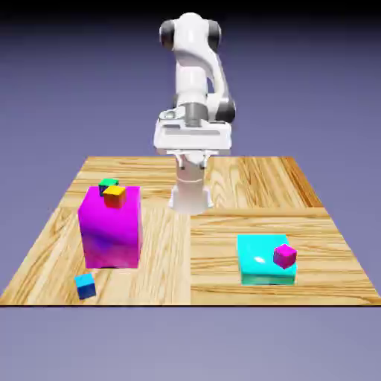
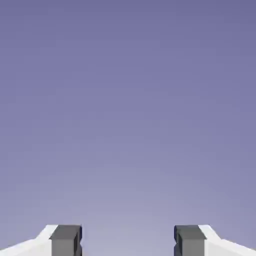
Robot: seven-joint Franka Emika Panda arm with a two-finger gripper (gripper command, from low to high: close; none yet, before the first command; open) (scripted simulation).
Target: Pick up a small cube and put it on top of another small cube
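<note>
The small blue cube (image 1: 85, 286) is what we see in the exterior view, on the table (image 1: 167, 257) near the magenta block (image 1: 111, 231), with the green cube (image 1: 109, 184) and orange cube (image 1: 114, 196) at that block's top and a small magenta cube (image 1: 284, 257) on the cyan slab (image 1: 257, 260). In the hand view we find none of these, only blue-violet backdrop (image 2: 128, 110) and the pincer (image 2: 128, 241), its tips wide apart.

1. The magenta block (image 1: 111, 234) stands upright on the bench (image 1: 164, 257), toward the exterior view's left.
2. The orange cube (image 1: 114, 196) appears at the block's top.
3. The cyan slab (image 1: 260, 260) lies toward the right.
4. The magenta cube (image 1: 284, 257) shows at its right side.
</note>
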